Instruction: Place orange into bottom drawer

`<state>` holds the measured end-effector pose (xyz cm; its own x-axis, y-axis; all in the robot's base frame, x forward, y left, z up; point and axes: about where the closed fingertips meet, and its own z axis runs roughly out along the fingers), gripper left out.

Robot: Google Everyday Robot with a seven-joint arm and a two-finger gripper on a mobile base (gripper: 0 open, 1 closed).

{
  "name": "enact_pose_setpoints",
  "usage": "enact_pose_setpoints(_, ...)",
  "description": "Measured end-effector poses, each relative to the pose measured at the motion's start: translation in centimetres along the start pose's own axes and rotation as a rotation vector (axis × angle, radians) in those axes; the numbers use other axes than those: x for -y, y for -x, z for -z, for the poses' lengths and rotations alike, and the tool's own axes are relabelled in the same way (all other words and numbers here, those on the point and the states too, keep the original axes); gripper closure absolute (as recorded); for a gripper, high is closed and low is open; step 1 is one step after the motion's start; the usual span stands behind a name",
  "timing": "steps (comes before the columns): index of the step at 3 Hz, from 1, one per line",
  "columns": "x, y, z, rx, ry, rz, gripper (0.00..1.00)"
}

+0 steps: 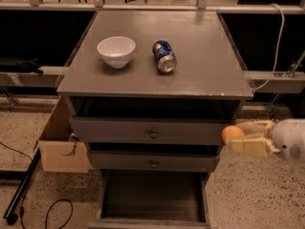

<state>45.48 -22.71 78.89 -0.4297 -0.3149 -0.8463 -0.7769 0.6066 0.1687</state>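
The orange [232, 133] is small and round, held between the cream fingers of my gripper [238, 136], which reaches in from the right edge. It hangs in the air just off the right side of the cabinet, level with the upper knobbed drawer [147, 130]. The bottom drawer [152, 200] is pulled open below and to the left of the orange, showing a dark bare interior.
A white bowl [116, 50] and a blue soda can [164, 56] lying on its side rest on the grey cabinet top [200, 75]. A second knobbed drawer [152, 163] sits above the open one. A cardboard box [59, 144] stands at the cabinet's left. Black cables [28, 190] lie on the speckled floor.
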Motion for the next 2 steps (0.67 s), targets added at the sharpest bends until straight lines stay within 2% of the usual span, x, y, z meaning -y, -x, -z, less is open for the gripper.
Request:
enact_pose_setpoints(1,-2.5,-6.0,-3.2,-0.008,-0.003,-0.099,1.0)
enact_pose_setpoints(2,-3.2,-11.0,-6.2,-0.053,-0.013,-0.172,1.0)
